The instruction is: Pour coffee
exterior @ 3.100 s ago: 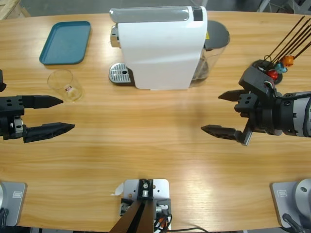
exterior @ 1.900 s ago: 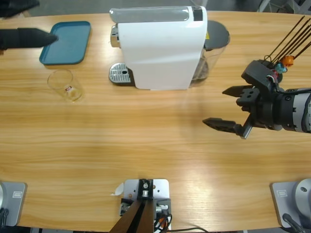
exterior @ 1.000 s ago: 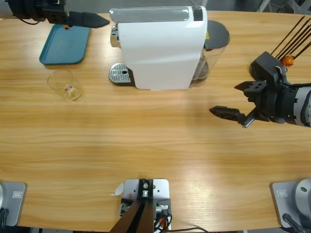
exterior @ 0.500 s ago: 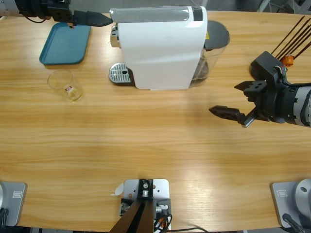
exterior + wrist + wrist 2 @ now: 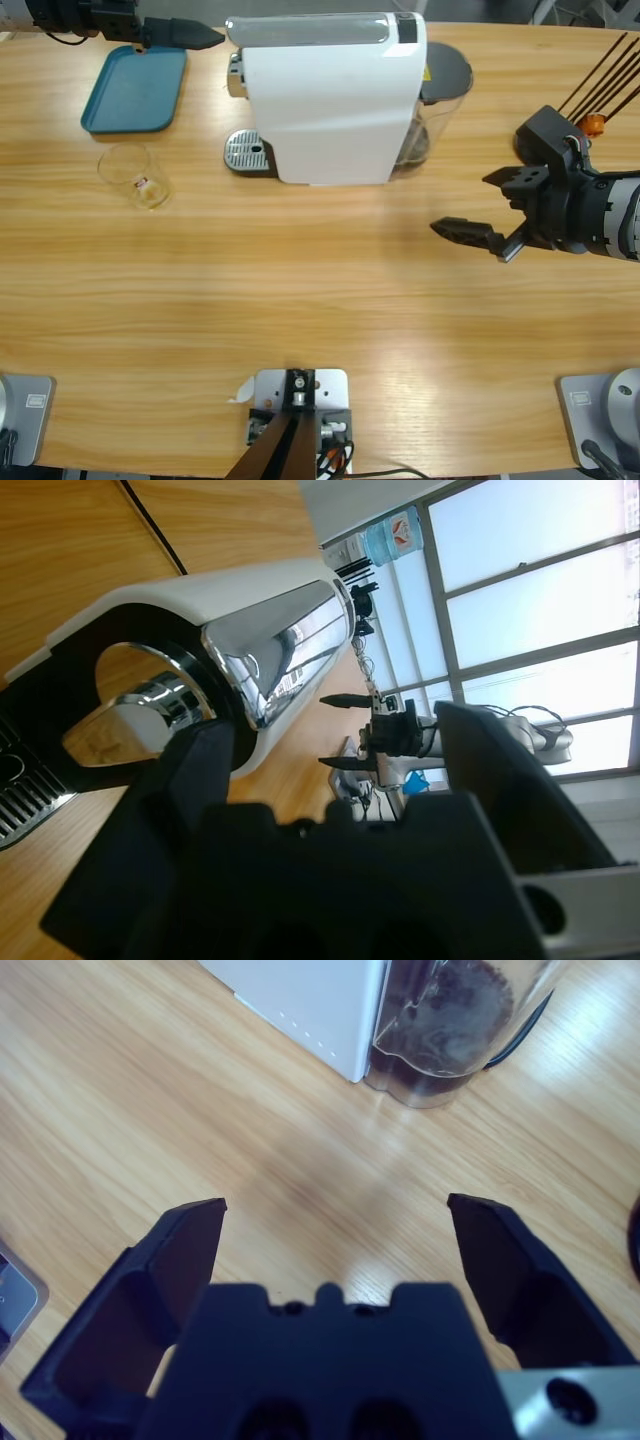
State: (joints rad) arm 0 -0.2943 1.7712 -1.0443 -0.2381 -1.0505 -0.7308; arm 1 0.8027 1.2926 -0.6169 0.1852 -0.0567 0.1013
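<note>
One portion of coffee [image 5: 440, 1055]: a shallow dark brown layer in the bottom of the clear tank [image 5: 436, 110], which stands against the right end of the single white machine [image 5: 325, 100], at the far middle of the one wooden table [image 5: 300, 300].

One round metal drip grate [image 5: 248, 152] projects from the machine's left end at table level.

Right gripper [image 5: 460, 203]: one, entering from the right edge, jaws wide apart and holding nothing. It hangs over bare wood, nearer than the tank and to its right, apart from it. In the right wrist view the tank lies ahead of the spread jaws.

Left gripper [image 5: 212, 38]: one, entering from the far left corner, its tip just beside the machine's far left end. The left wrist view shows its jaws apart, empty, with the machine's chromed head between them.

One teal tray [image 5: 135, 87] lies far left. One clear glass tumbler [image 5: 133, 176] stands just nearer than the tray, well apart from the machine.

One bundle of dark sticks [image 5: 600, 75] rises at the far right.
</note>
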